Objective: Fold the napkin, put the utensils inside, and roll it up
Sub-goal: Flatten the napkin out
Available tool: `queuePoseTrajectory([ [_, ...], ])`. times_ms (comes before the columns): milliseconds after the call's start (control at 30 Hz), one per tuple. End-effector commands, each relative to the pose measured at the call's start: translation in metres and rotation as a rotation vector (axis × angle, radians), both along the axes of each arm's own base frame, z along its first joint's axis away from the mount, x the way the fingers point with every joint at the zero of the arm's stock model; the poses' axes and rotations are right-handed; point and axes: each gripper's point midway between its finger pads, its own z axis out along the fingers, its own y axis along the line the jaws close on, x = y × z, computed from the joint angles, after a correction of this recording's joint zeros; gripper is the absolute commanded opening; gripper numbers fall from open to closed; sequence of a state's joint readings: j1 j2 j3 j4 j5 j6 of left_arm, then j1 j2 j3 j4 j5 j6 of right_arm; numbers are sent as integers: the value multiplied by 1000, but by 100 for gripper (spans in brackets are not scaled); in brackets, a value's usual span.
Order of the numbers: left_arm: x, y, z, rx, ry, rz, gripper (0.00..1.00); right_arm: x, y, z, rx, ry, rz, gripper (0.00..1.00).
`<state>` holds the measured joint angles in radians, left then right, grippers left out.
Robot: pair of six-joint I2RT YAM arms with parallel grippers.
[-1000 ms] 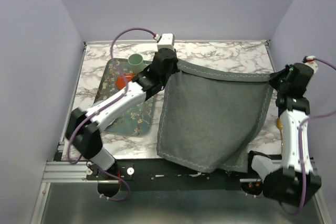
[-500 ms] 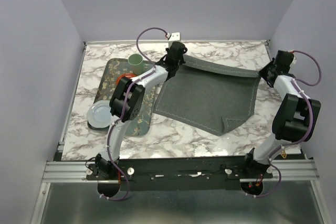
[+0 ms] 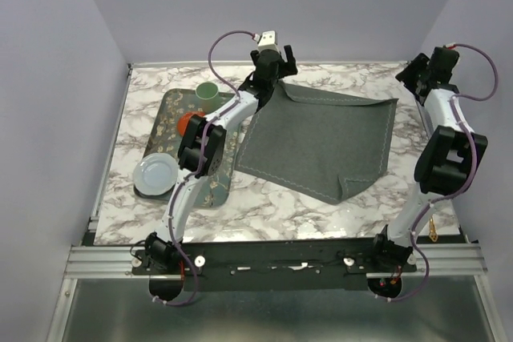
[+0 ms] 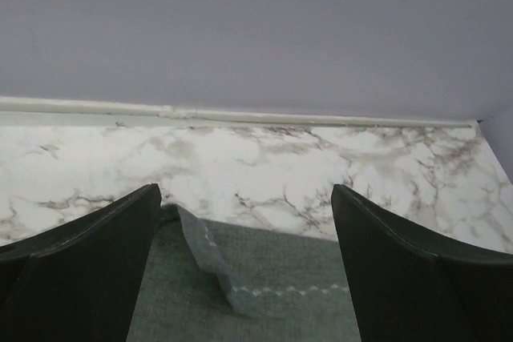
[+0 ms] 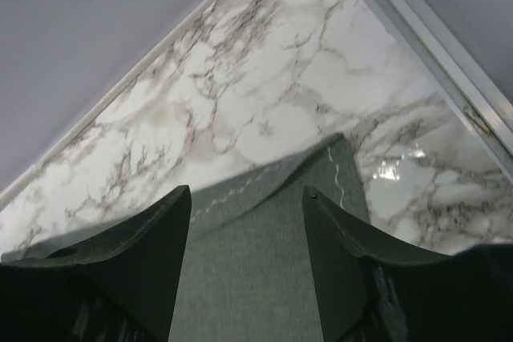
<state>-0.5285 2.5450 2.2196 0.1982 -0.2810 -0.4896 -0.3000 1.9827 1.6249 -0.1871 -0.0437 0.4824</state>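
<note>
The dark grey napkin (image 3: 321, 146) lies spread on the marble table, its near right corner flipped over. My left gripper (image 3: 272, 60) hovers open over the far left corner, where the hem (image 4: 216, 266) curls up between its fingers (image 4: 96, 262); nothing is gripped. Over the far right corner (image 5: 329, 166) my right gripper (image 3: 431, 68) is open too, with cloth lying loose below the jaws. In the wrist views the left gripper (image 4: 244, 198) and right gripper (image 5: 247, 194) hold nothing. A slim gold utensil (image 3: 434, 234) peeks out at the table's right edge, mostly hidden.
A green floral tray (image 3: 164, 138) sits left of the napkin with a green cup (image 3: 208, 91), a red-orange object (image 3: 187, 122) and a pale blue plate (image 3: 155, 175). The back wall and table rim (image 4: 240, 114) are close beyond both grippers.
The napkin, held up by its far corners a second ago, now lies flat. Both arms have stretched to the far edge and both grippers have opened, letting go of the corners.
</note>
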Motion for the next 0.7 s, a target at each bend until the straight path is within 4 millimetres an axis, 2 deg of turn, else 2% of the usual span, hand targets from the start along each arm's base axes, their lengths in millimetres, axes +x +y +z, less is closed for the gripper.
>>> queuePoseTrajectory([
  [0,-60,-35,92,-5,-94,-172,92,-53,49,3,42,82,165,66],
  [33,-76,-43,66,23,-28,-211,82,-60,55,-2,48,101,175,66],
  [67,-91,-47,78,5,-22,-241,77,-67,62,-6,55,113,186,66],
  [100,-102,-50,72,13,4,-249,74,-80,77,-14,79,135,215,66],
  [133,-123,-58,45,46,64,-279,68,-86,85,-19,98,146,221,66],
  [167,-136,-60,53,51,65,-293,67,-94,91,-24,110,166,218,66],
  [200,-146,-61,46,71,90,-296,65,-102,101,-21,106,169,213,66],
  [233,-160,-61,25,108,151,-307,61,-119,111,-39,130,216,216,65],
  [267,-176,-70,25,120,169,-341,59,-128,121,-45,148,231,220,62],
  [300,-186,-74,19,131,198,-360,57,-136,140,-51,154,250,254,60],
  [333,-202,-70,-6,180,286,-374,51,-152,155,-59,156,278,287,59],
  [367,-217,-73,-7,186,309,-393,49,-161,166,-65,139,305,321,57],
  [400,-227,-71,-18,193,346,-399,48,-173,183,-71,111,337,347,57],
  [433,-242,-61,-40,214,421,-393,42,-186,199,-72,104,358,395,56],
  [467,-252,-57,-41,219,438,-401,41,-205,209,-86,113,402,424,47],
  [500,-258,-52,-48,229,458,-407,40,-218,226,-91,116,424,466,42],
  [533,-269,-40,-65,270,508,-396,39,-228,232,-96,122,443,475,37],
  [567,-273,-33,-64,283,517,-386,38,-245,238,-102,130,462,483,35],
  [633,-283,-25,-72,314,569,-396,38,-262,253,-108,109,485,516,34],
  [667,-285,-24,-74,330,586,-399,38,-268,258,-109,113,490,515,28],
])
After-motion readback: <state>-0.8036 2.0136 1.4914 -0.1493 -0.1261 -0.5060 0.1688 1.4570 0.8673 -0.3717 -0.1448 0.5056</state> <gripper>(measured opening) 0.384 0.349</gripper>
